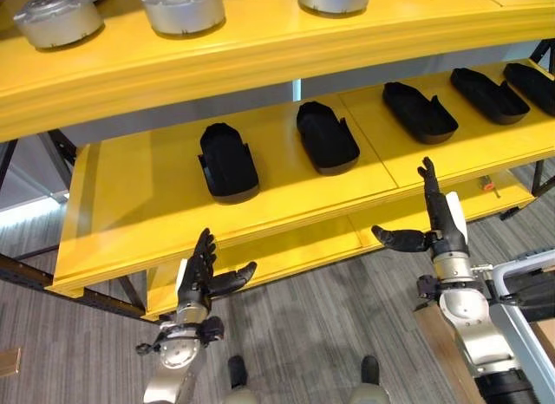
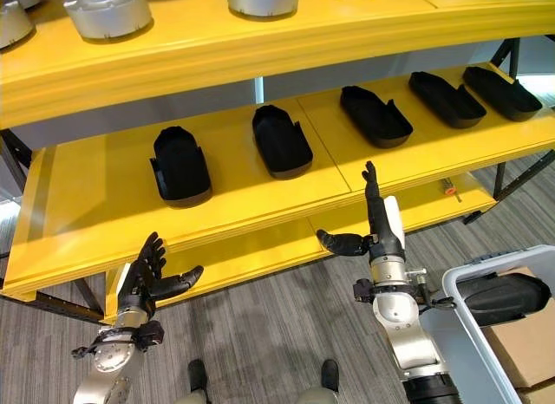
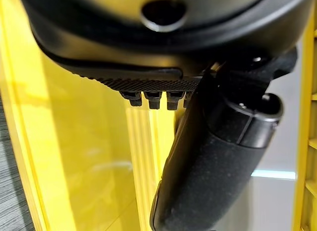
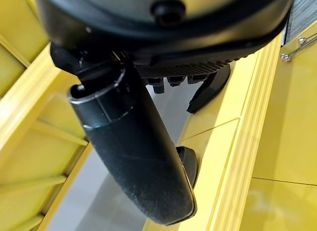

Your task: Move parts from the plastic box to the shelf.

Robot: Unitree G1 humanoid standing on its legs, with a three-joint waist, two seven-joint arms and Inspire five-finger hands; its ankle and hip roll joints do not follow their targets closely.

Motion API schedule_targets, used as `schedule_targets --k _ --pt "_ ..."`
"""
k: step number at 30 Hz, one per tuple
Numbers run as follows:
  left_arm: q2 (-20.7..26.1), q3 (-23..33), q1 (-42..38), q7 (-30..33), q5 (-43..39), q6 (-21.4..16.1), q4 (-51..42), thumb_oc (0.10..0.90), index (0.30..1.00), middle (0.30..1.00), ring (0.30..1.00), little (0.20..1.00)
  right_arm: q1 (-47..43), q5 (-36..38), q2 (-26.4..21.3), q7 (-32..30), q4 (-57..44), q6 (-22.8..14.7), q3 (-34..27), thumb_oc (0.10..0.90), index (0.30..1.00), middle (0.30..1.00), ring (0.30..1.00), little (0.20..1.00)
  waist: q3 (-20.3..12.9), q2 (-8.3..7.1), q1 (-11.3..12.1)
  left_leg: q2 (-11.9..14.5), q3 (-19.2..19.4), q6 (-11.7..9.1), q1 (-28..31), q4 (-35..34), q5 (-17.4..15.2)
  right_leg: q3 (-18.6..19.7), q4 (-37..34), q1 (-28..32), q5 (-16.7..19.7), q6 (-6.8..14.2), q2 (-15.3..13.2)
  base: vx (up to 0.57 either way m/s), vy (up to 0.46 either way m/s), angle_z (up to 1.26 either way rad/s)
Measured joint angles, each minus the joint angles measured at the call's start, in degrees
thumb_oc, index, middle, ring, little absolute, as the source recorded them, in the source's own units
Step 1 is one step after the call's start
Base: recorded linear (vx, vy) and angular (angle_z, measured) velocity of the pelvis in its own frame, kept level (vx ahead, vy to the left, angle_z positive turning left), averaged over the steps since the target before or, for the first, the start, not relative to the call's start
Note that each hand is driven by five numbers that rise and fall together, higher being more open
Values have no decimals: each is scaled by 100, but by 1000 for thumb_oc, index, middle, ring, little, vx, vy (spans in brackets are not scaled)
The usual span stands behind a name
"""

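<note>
Several black shoe-shaped parts lie in a row on the yellow shelf's middle level [image 1: 130, 205], among them one at the left [image 1: 227, 161] and one beside it [image 1: 326, 137]. A grey plastic box [image 2: 473, 348] stands at the lower right with another black part [image 2: 503, 296] inside. My left hand [image 1: 198, 278] is open and empty, fingers straight, below the shelf's front edge at the left. My right hand [image 2: 381, 231] is open too, fingers pointing up at the shelf's front edge, thumb out sideways. Its thumb [image 4: 133, 156] shows against the yellow board.
Round silver metal parts [image 1: 182, 7] stand on the top level of the shelf. A lower yellow level [image 1: 286, 252] lies under the middle one. A cardboard box [image 2: 520, 343] sits beside the plastic box. Grey carpet covers the floor [image 1: 303, 335].
</note>
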Motion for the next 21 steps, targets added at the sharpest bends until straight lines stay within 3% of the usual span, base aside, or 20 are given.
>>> schedule_targets --k 6,16,17,18,20,21 --pt "80 -198 -23 -1 177 12 66 900 1000 1000 1000 1000 3 109 115 101 79 1 372 900 1000 1000 1000 1000 -39 38 -112 10 145 -17 137 -4 -25 169 2 -11 41 29 0 10 -7 -13" --pt "81 -507 -243 -6 155 11 164 900 1000 1000 1000 1000 159 165 156 199 98 1 559 900 1000 1000 1000 1000 -199 332 -419 77 469 -33 209 -7 -38 615 462 -488 -59 23 45 -33 -61 -18" --pt "83 -554 -281 0 149 10 181 900 1000 1000 1000 1000 161 166 117 197 103 -1 561 900 1000 1000 1000 1000 -182 384 -518 134 480 -37 198 -2 -32 647 679 -662 -157 21 88 -60 -219 -28" --pt "108 -611 -410 7 148 6 344 900 1000 1000 1000 1000 182 166 80 198 109 -4 597 900 1000 1000 1000 1000 -178 404 -492 253 568 -32 203 -6 -8 792 1478 -1131 -556 -101 194 -58 -251 -31" --pt "46 -660 -453 4 149 8 433 900 1000 1000 1000 1000 186 166 -21 198 106 -10 607 900 1000 1000 1000 1000 -173 526 -573 398 551 -48 187 -3 -39 783 1740 -1302 -662 -165 340 -46 -269 -30" --pt "11 -648 -511 24 149 -5 439 900 1000 1000 1000 1000 133 165 -145 190 100 -45 603 900 1000 1000 1000 1000 -142 593 -541 545 598 -68 93 15 -85 783 2488 -1797 -991 -342 507 7 -213 -37"
